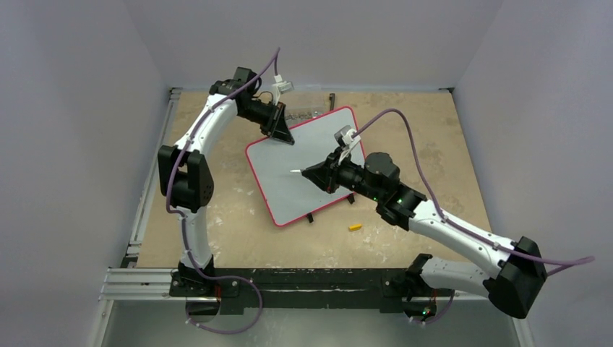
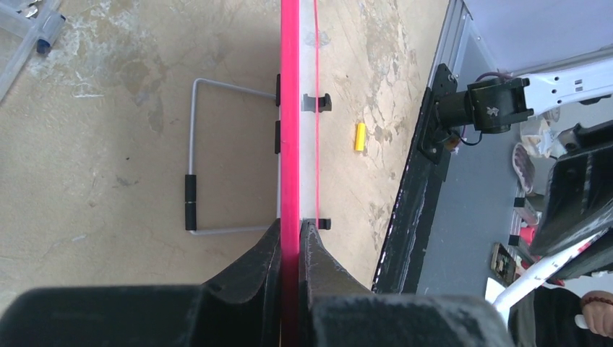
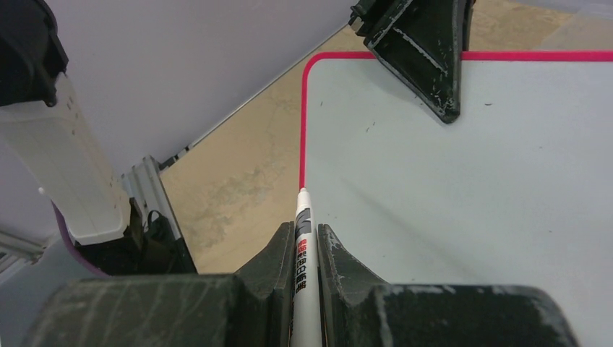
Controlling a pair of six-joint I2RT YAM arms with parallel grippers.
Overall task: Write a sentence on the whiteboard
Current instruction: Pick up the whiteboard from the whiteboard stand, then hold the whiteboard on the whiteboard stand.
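- In the top view, the whiteboard (image 1: 282, 195) lies skewed on the table (image 1: 217, 217) between the two arms, and its glossy face shows no writing yet. Treat it as a light, stiff, slick panel that will likely slide or swivel under pen pressure. Take hold of it by its edge, never by the face
- In the same view, the left gripper (image 1: 280, 130) sits at the board's far left corner. The right gripper (image 1: 318, 175) hangs over the middle of the board, carrying a marker (image 1: 298, 171) that points left. A small yellow cap (image 1: 355, 227) lies on the table just off the near edge
- In the left wrist view you look along the board edge-on. The jaws are pressed together on the red rim (image 2: 290, 108), one finger on each side, so you have a thin but firm pinch. A wire stand (image 2: 191, 202) shows on the back side of the board. You cannot tell from here how steeply the board leans
- In the right wrist view, the fingers pinch the marker's white barrel, nearly closed around it. The marker is thin, smooth and hard, so it could probably twist or slip back if you push too hard. The tip points toward the board's left edge, close to the rim. Whether it touches the face you cannot tell. The other gripper shows at the top of this view, clamped on the far edge
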